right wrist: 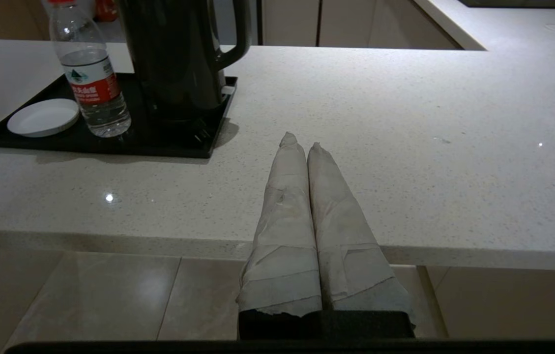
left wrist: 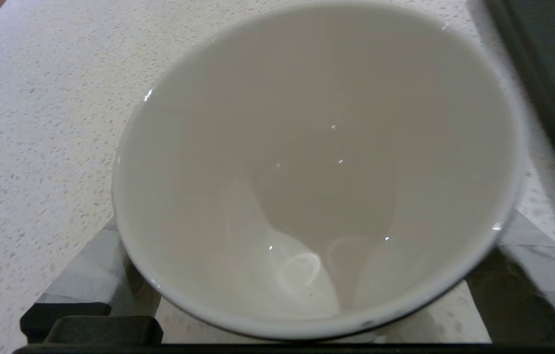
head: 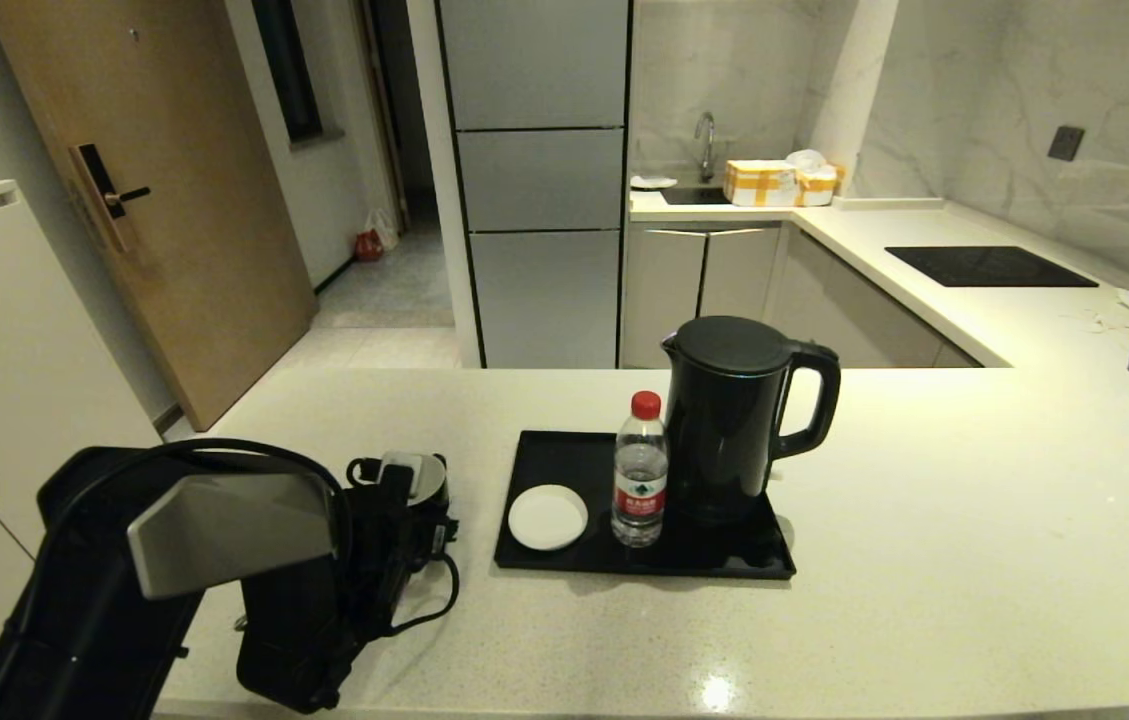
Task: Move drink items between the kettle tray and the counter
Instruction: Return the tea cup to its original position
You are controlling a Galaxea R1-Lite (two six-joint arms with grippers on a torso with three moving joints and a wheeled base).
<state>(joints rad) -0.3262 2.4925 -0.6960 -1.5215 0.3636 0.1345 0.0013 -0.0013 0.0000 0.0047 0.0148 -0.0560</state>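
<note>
The left gripper (left wrist: 306, 314) is spread wide around the mug (left wrist: 316, 167), upright on the counter (head: 924, 560) just left of the kettle tray (head: 544, 445). The mug is held between the fingers (left wrist: 85, 275). The right gripper (right wrist: 302, 147) is clenched empty, parked off the counter's near edge.

The water bottle (right wrist: 91, 73) label's print is unreadable.

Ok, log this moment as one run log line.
left tool: holding mug on counter | bottle, kettle: on tray | right tool: shut, parked
</note>
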